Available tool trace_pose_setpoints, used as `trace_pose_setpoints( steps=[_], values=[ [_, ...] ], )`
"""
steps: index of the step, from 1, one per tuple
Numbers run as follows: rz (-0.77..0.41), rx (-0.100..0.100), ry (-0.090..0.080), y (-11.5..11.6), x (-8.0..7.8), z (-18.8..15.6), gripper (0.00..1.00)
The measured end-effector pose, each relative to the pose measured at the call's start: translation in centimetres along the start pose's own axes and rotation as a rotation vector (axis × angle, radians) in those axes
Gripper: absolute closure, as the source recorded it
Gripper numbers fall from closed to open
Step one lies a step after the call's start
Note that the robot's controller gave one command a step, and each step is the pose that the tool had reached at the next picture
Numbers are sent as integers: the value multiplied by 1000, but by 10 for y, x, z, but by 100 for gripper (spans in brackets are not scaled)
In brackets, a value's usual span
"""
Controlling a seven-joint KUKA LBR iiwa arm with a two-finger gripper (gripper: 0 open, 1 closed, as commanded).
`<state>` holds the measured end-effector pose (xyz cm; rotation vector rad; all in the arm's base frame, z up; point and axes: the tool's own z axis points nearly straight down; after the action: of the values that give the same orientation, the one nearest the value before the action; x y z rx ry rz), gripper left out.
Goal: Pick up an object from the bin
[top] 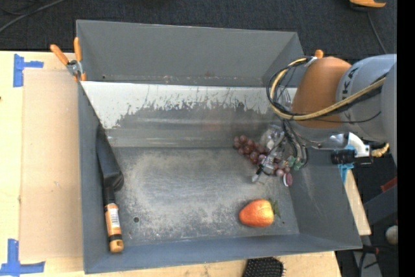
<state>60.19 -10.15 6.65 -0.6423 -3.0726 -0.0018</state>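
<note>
Gripper over purple grapes near right bin wall.

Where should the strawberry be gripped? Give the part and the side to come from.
Probably across its broad red body, from straight above. The strawberry lies on its side on the bin floor, apart from the grapes, with its green leaf end pointing right; the nearby front wall crowds a sideways approach.

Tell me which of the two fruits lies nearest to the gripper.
The dark purple grapes, beside the gripper; the orange-red fruit lies apart, further down the view.
</note>
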Motion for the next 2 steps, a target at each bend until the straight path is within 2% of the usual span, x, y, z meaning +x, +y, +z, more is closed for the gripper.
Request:
trace_pose_setpoints(
  steps=[1,2],
  values=[
    [101,-2,-4,-2,-7,-3,100],
    [100,-2,-4,-2,-7,-3,100]
  ],
)
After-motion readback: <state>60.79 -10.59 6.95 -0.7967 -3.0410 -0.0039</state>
